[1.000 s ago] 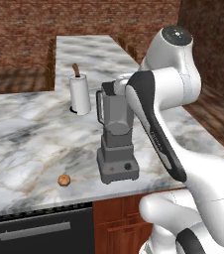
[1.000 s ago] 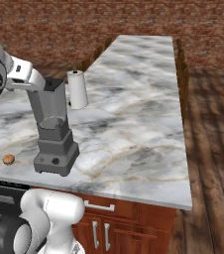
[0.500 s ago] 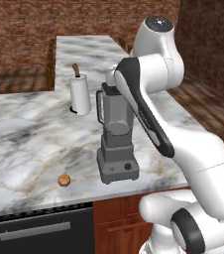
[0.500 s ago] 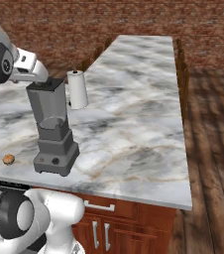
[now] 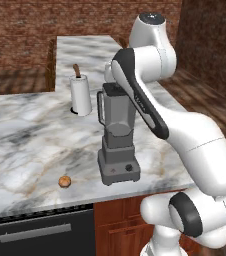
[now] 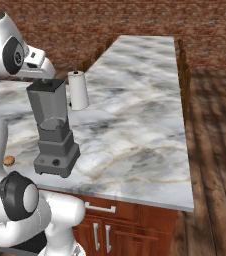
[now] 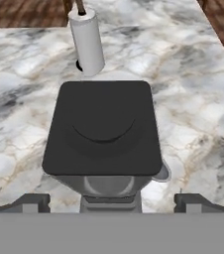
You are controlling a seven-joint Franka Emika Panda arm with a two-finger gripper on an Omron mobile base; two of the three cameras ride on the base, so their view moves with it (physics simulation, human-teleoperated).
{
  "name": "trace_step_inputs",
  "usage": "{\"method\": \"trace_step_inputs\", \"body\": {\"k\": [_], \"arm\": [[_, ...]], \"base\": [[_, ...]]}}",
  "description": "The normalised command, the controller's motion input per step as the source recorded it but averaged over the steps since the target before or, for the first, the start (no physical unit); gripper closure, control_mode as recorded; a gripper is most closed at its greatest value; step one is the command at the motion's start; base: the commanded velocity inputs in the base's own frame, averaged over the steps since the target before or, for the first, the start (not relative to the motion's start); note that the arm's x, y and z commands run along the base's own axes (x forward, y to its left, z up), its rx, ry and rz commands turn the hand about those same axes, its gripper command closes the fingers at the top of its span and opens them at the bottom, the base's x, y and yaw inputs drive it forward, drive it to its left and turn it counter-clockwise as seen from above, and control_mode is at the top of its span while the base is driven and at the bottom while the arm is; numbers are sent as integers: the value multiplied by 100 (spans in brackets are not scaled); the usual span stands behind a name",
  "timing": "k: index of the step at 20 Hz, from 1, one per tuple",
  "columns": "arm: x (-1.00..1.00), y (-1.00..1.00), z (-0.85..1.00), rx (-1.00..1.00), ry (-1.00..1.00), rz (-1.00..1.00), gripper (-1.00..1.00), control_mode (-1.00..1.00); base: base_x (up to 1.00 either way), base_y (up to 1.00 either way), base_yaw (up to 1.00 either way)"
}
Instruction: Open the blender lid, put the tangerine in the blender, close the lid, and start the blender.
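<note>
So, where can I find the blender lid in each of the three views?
Left base view: the blender lid is at upper centre, on the jar, partly behind the arm.
Right base view: upper left, under the hand.
Hand view: centre, the large dark square.
Shared landmark: the paper-towel roll just beyond the blender.

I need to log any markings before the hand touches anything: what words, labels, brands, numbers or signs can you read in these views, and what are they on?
None: no readable text in any view.
The blender: its base carries a knob and a small red button, with no legible marking.
The blender lid: plain dark, only a curved groove.
The paper-towel roll: blank white.
The tangerine and the marble counter: unmarked.
</note>
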Motion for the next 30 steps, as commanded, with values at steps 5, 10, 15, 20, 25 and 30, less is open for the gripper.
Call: {"method": "trace_step_inputs", "body": {"k": [5,10,15,20,25,30], "arm": [[31,0,-15,0,8,1,-100,-100],[28,3,-18,0,6,1,-100,-100],[23,4,-18,0,1,0,-100,-100],[26,5,-4,0,0,0,-100,-100],[25,3,-3,0,0,0,-100,-100],[23,5,-12,0,0,0,-100,-100]], "base": [[0,0,0],[0,0,0],[0,0,0],[0,0,0],[0,0,0],[0,0,0]]}}
